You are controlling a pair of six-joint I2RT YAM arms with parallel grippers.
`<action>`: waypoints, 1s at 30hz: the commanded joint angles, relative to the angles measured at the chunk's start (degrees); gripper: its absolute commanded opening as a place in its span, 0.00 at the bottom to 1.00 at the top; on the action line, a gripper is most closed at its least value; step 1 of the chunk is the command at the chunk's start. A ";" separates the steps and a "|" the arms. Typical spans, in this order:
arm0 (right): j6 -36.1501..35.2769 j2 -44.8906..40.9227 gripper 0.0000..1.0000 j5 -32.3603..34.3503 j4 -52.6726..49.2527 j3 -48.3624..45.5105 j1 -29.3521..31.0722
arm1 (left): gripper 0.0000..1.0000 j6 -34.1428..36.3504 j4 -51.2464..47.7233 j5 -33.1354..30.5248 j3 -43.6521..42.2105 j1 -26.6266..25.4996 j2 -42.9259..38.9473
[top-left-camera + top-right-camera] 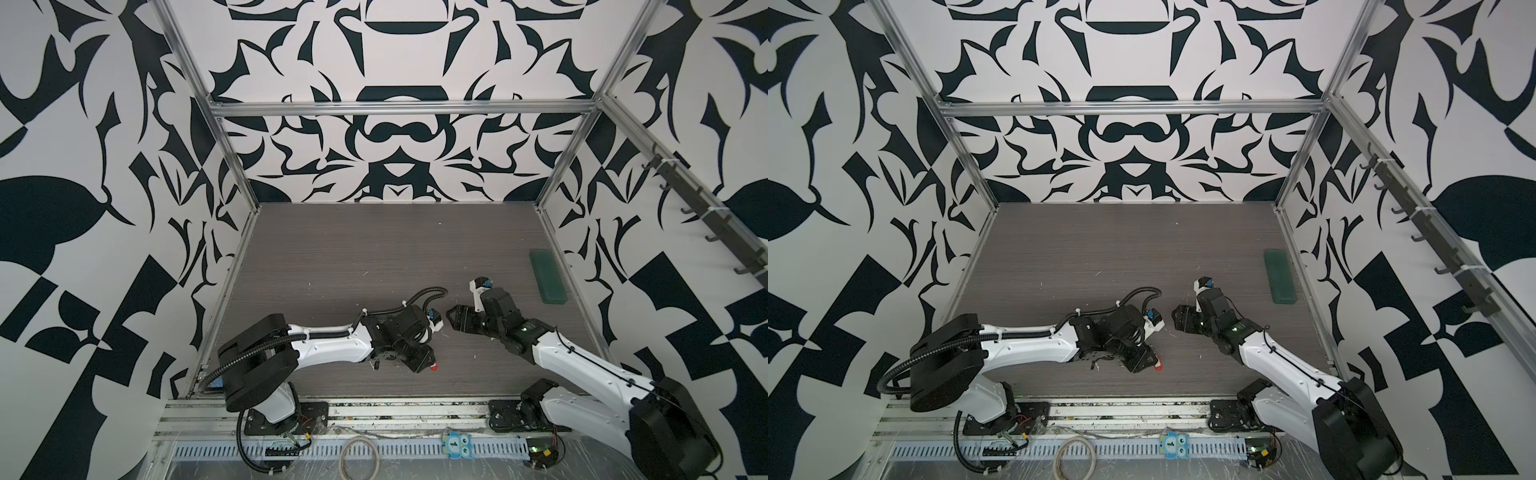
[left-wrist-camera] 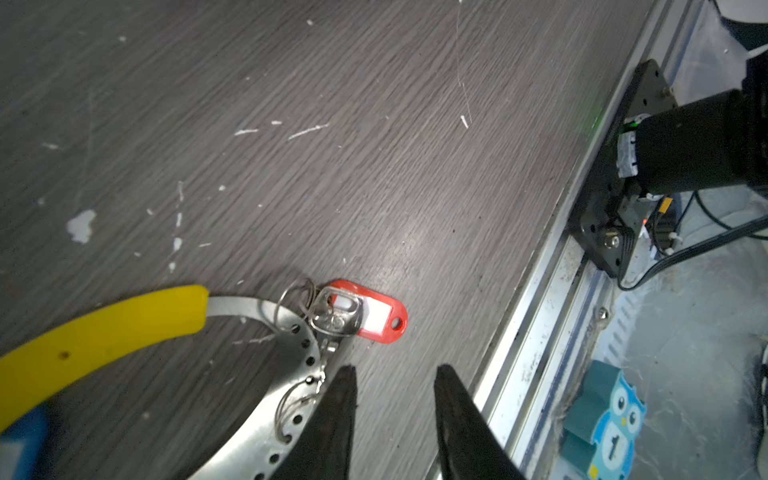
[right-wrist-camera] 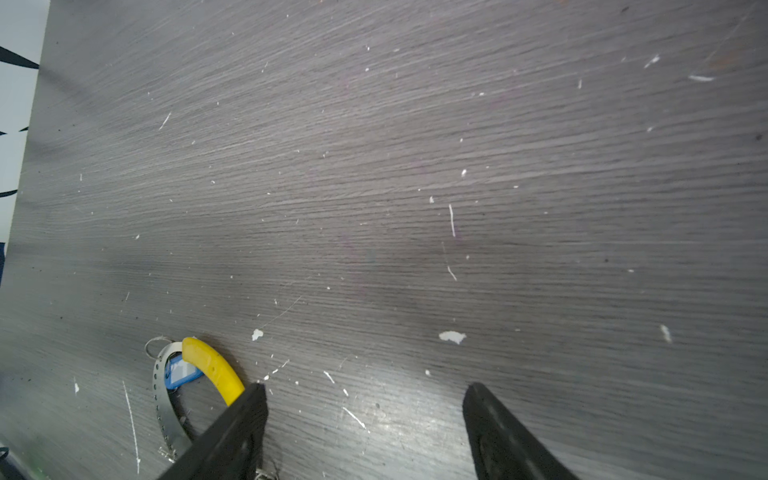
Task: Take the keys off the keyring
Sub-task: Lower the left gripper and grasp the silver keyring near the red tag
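Note:
In the left wrist view the keyring [image 2: 305,353] is a perforated metal band that runs into a curved yellow sleeve [image 2: 104,332]. A red key [image 2: 384,316] lies flat on the table at the band's clasp, just beyond my left gripper [image 2: 395,374]. That gripper is open over bare table, one finger beside the band. A blue key [image 2: 18,440] shows blurred at the picture's edge. In both top views only the red key [image 1: 434,366] [image 1: 1158,365] peeks out past the left gripper. My right gripper [image 3: 365,390] is open and empty, with the keyring [image 3: 160,399] and blue key [image 3: 178,372] off to one side.
A green flat block [image 1: 547,276] [image 1: 1280,276] lies near the right wall. The table's aluminium front rail [image 2: 536,332] runs close to the left gripper. Beyond the rail sit an owl-shaped block [image 1: 456,444] [image 2: 611,432] and a beige hoop [image 1: 359,459] [image 1: 1075,457].

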 commanded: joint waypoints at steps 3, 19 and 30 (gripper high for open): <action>-0.42 -0.60 0.78 -1.16 0.42 0.00 0.32 | 0.31 3.43 -0.94 1.16 0.42 0.34 0.77; -0.31 -3.50 0.78 -1.83 -0.69 0.39 0.24 | 0.36 2.89 7.47 7.94 -2.70 7.55 1.75; -0.63 -3.84 0.78 -2.03 -1.29 0.78 0.29 | 0.30 3.69 6.75 6.51 -0.94 7.56 5.71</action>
